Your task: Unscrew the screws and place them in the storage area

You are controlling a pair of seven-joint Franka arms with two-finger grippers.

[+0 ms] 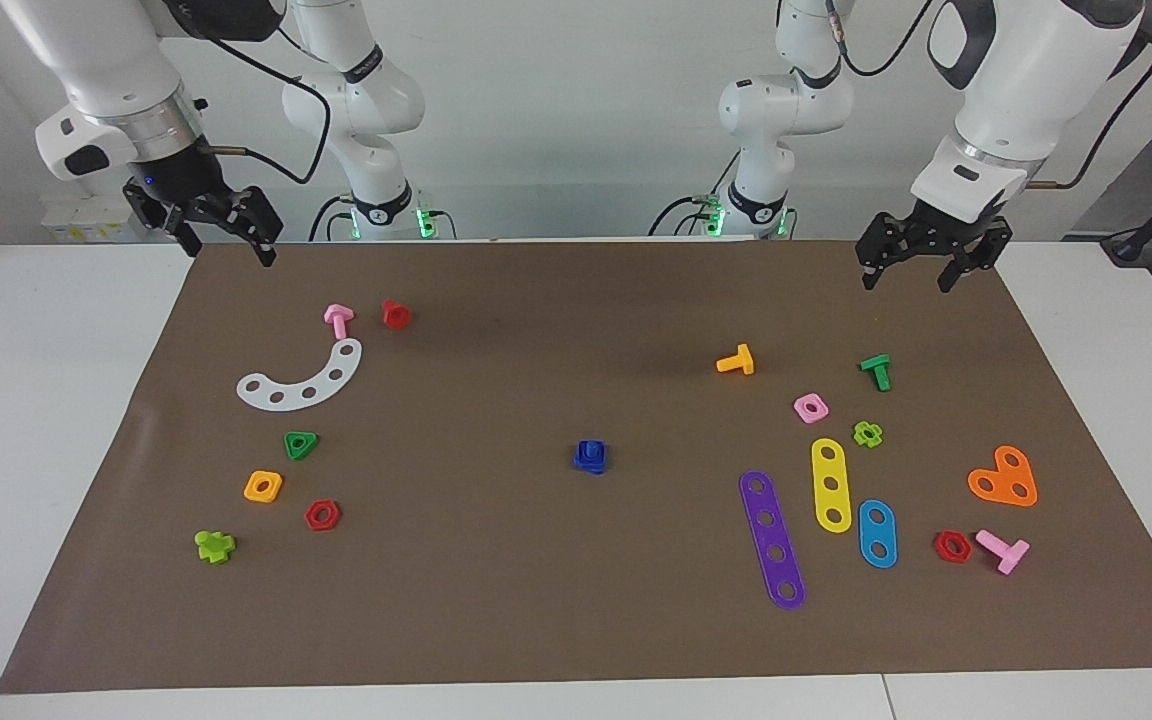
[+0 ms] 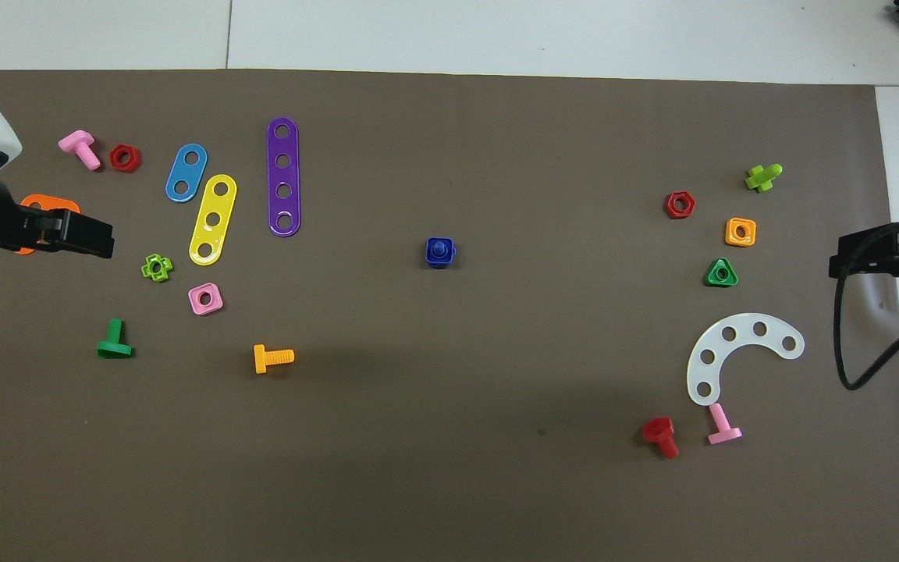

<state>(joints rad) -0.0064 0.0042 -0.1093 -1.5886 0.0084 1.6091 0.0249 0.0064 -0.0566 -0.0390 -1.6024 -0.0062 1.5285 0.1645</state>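
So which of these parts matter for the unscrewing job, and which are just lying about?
In play:
- blue bolt screwed into its blue nut, mid-mat
- storage area: white curved strip, green triangle nut, orange square nut, red hex nut

Lying about:
- purple strip, yellow strip, blue strip
- orange bolt
- orange heart plate

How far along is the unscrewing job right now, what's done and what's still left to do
Nothing looks done yet. The blue screw sits in its blue nut at mid-mat, apart from the storage area around the white curved strip. Nothing is in hand: the left gripper and right gripper both hang open at opposite ends of the mat. Unscrewing the screw and carrying it to storage remain.
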